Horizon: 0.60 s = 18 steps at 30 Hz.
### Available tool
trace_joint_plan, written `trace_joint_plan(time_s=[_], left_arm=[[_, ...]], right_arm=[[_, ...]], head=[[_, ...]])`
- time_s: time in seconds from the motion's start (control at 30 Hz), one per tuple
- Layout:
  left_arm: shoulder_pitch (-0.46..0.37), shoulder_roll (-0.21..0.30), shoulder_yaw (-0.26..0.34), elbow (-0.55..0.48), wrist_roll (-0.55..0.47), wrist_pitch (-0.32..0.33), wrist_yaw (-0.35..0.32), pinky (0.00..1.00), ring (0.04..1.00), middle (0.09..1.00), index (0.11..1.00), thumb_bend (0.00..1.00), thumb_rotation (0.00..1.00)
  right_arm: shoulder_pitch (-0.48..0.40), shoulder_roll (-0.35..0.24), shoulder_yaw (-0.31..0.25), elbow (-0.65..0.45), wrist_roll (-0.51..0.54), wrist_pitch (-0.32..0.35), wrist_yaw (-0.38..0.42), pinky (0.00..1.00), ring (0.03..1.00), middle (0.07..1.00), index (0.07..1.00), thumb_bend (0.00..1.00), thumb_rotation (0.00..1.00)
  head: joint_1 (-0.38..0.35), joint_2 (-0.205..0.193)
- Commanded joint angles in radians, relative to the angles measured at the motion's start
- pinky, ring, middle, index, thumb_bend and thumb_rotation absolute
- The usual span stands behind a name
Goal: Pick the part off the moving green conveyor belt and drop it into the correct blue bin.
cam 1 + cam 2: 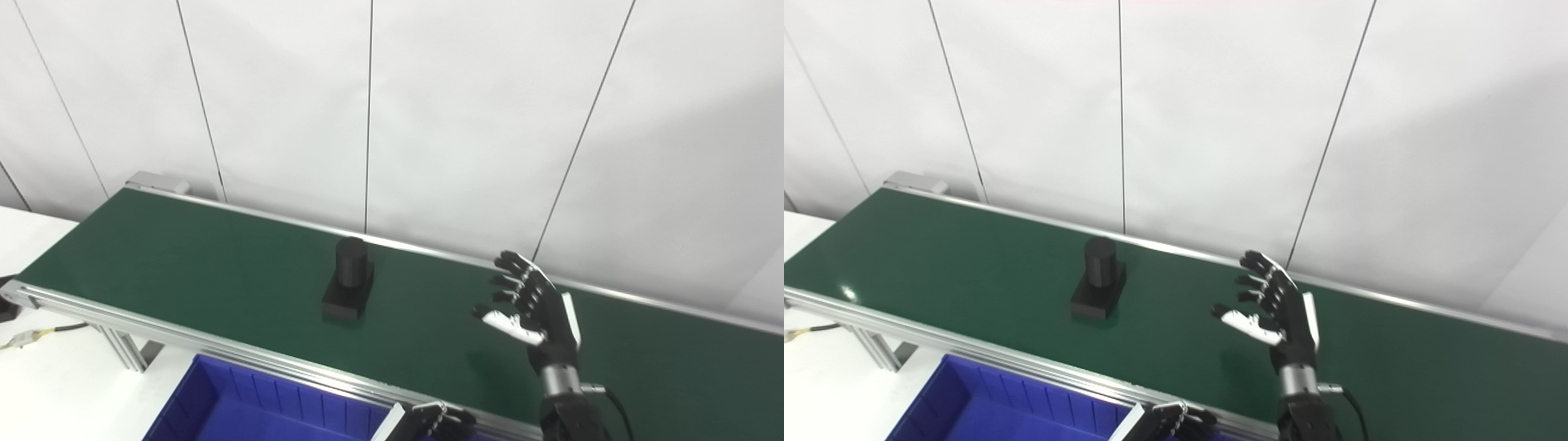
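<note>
A black part (pixel 349 278), an upright cylinder on a square base, stands on the green conveyor belt (pixel 184 257) near its middle. It also shows in the right eye view (pixel 1099 278). My right hand (pixel 531 306) is open and empty above the belt, to the right of the part and clear of it, with the palm facing the part. My left hand (pixel 438 421) shows only partly at the bottom edge, below the belt's near rail, fingers curled. A blue bin (pixel 245 410) sits in front of the belt at the lower left.
The belt runs from upper left to lower right between aluminium rails (pixel 184 334). A white panelled wall (pixel 392 110) stands right behind it. A white table (pixel 55 373) with a cable (pixel 37 334) lies at the lower left.
</note>
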Motion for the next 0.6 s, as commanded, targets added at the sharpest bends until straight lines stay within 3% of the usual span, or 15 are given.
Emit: trace_joint_plan(time_s=[0.0,0.57], left_arm=[[-0.011,0.004,0.006,-0.031,-0.003,-0.04,0.004,0.59,0.628,0.664,0.674,0.94,0.0],[-0.009,0.006,0.009,-0.036,-0.008,-0.04,-0.001,0.59,0.628,0.661,0.672,0.95,0.0]], right_arm=[[-0.055,0.008,0.006,-0.011,0.0,-0.044,-0.007,0.54,0.672,0.776,0.776,0.9,0.16],[-0.044,-0.012,0.026,-0.03,-0.017,-0.044,-0.045,0.56,0.694,0.79,0.788,0.88,0.18]], head=[[-0.001,0.002],[-0.011,0.005]])
